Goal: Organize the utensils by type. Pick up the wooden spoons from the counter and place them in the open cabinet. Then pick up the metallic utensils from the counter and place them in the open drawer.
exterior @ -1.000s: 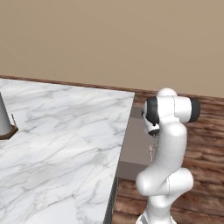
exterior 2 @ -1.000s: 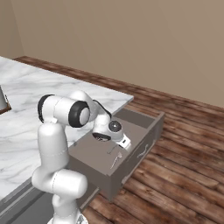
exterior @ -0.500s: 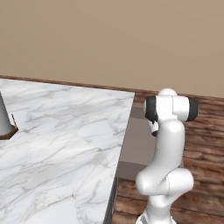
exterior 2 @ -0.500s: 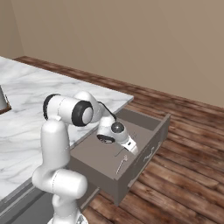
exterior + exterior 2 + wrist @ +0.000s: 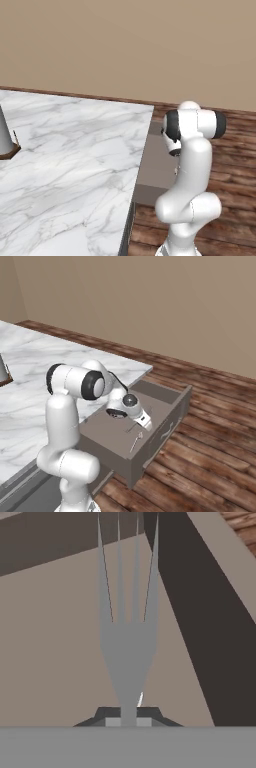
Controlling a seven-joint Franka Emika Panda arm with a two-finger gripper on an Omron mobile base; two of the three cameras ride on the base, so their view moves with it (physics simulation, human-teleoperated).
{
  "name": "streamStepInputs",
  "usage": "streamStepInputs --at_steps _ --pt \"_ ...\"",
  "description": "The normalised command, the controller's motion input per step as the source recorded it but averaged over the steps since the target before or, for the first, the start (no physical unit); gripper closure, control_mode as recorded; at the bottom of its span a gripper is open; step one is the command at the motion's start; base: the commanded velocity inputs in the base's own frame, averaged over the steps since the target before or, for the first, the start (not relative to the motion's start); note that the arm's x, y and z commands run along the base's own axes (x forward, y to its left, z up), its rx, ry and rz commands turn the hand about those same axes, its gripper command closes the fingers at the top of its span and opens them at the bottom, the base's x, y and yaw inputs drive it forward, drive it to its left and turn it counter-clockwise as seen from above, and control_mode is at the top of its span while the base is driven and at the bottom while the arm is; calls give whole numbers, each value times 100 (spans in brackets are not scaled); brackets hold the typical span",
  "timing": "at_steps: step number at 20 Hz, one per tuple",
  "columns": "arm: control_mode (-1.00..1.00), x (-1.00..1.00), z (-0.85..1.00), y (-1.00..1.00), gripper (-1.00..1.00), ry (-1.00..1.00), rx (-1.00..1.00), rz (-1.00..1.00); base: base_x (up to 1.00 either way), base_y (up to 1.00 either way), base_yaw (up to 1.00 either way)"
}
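Centre right of the right base view: gripper (image 5: pixel 142 428) pinched tight on a fork (image 5: pixel 127 629), over the open drawer (image 5: pixel 170 426).

Both base cameras looked forward and down over the worktop (image 5: pixel 75 145) and open drawer (image 5: pixel 165 393), from left and right; the hand camera sat close above the drawer floor.
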Motion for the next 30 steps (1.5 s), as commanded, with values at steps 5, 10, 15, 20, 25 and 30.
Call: streamStepInputs --at_steps 5,10,15,20,25,30 --pt "-100 15 18 32 100 1 3 0 0 0 0" --pt "-100 2 14 4 100 9 -6 0 0 0 0" --pt "-100 20 1 13 100 5 0 0 0 0 0" --pt "-100 35 -1 6 100 1 3 1 0 0 0" --pt "-100 29 -1 0 100 4 4 6 0 0 0" --pt "-100 23 -15 0 100 4 3 5 0 0 0"
